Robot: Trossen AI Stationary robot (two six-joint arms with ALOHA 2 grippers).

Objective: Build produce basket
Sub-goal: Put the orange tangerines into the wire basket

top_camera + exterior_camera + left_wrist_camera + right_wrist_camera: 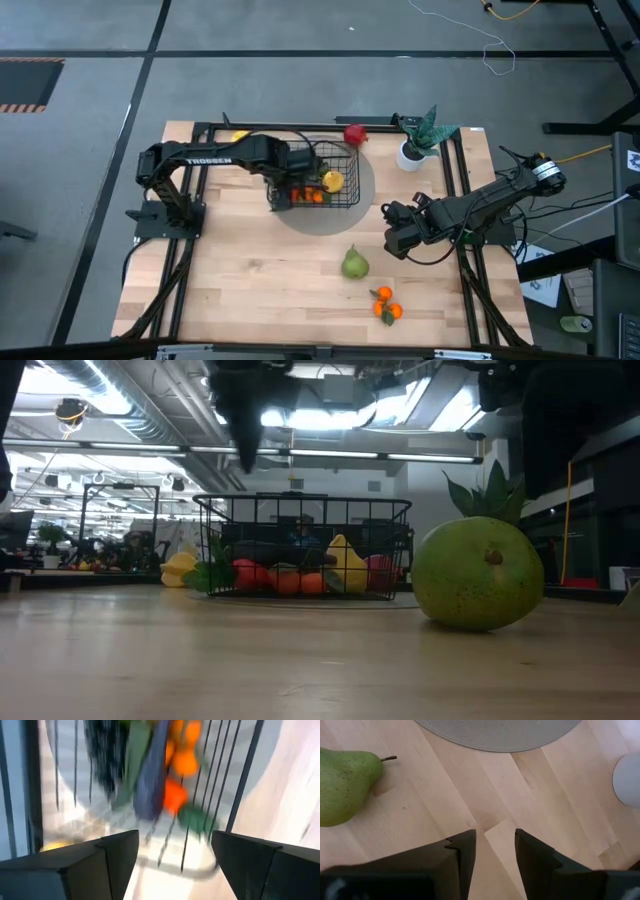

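High view: pear [355, 264] stem toward the basket [345, 190]; left claw [283, 186] wide, right claw [392, 238] narrow.

Wooden table and what lay on it

The light wood table [250, 290] bore a round grey mat [318, 217] under the basket [340, 185], a green pear [355, 264], tangerines [386, 306], a red fruit [354, 134], and a white-potted plant [415, 148].

A pale wooden table [250, 290] stands on a grey floor [300, 30] crossed by dark lines, with loose cables [500, 45] lying behind it. Beyond, long ceiling lights [320, 420] brighten an open workshop.
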